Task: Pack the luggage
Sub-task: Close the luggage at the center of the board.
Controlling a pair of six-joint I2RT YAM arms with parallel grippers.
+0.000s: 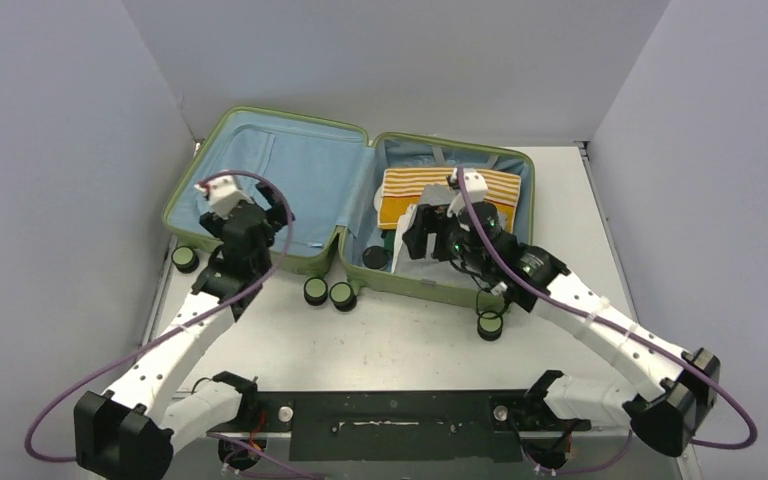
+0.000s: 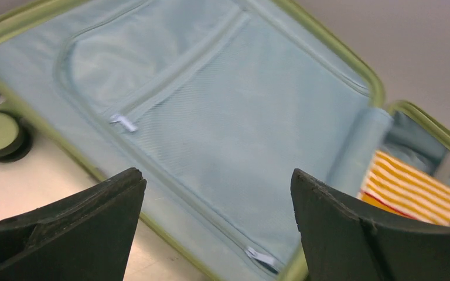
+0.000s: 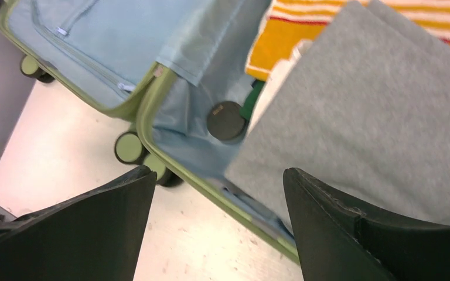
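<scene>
Spread wide, the left end effector (image 2: 215, 175) hangs over the luggage (image 1: 290, 170) lining; the right end effector (image 3: 218, 172), likewise spread, over grey cloth (image 3: 375, 117).

The luggage (image 1: 300, 170) is laid open on the worktop (image 1: 400, 340), its two halves side by side. In the right half, a folded towel (image 1: 410, 188) is placed against the far wall. A flat cloth (image 3: 375, 117) is laid over the towel's near part, and a round puck (image 1: 376, 257) is set in the near left corner, beside the cloth. The left gripper (image 2: 215, 175) is held above the left half's near edge, and the right gripper (image 3: 218, 172) above the right half's.
</scene>
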